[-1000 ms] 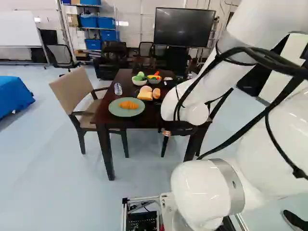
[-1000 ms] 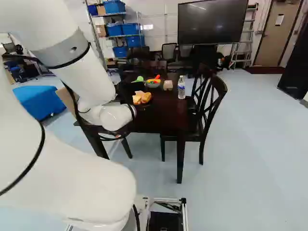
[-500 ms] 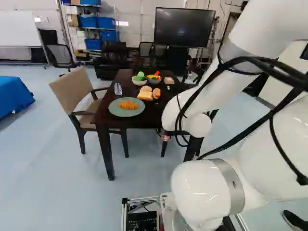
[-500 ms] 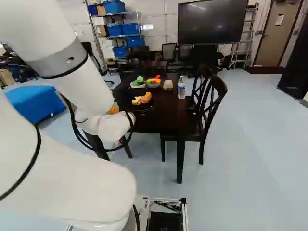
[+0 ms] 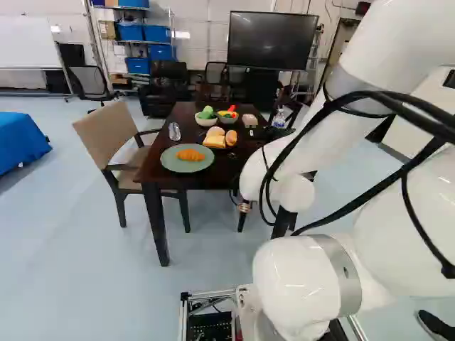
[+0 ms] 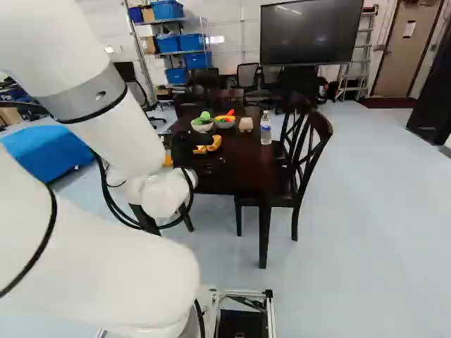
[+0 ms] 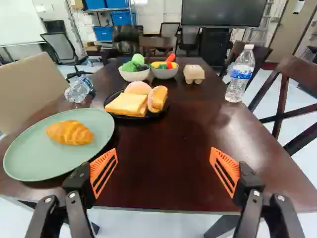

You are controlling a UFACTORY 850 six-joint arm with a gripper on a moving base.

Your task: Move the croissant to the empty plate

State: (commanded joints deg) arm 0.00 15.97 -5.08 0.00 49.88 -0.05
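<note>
One croissant [image 7: 70, 133] lies at ten o'clock from the pincer [image 7: 164, 151], taking twelve as straight ahead, and rests on the green plate [image 7: 39, 153]. The pincer stands wide apart over the near edge of the worktop [image 7: 198, 119], nothing between its orange pads [image 7: 101, 163].

No empty plate shows, so I judge the placing to be done, the green plate being the likely goal, and the step in hand to be clearing away. The next move calls for drawing back with the pincer kept apart, high enough to miss the plate's rim. Should another plate be meant, the croissant would need a soft pinch across its narrow width.

Counting round from left to right: one green plate with its one croissant at ten; one bottle lying down [image 7: 78, 90] at eleven; one black plate [image 7: 159, 112] between eleven and twelve, bearing one round bun [image 7: 137, 88], one roll [image 7: 158, 98] and sliced bread [image 7: 126, 104], the number of slices unclear; two bowls [image 7: 165, 74] of colourful food near twelve; one egg carton [image 7: 193, 74] just past twelve; one upright bottle [image 7: 240, 77] at one
</note>
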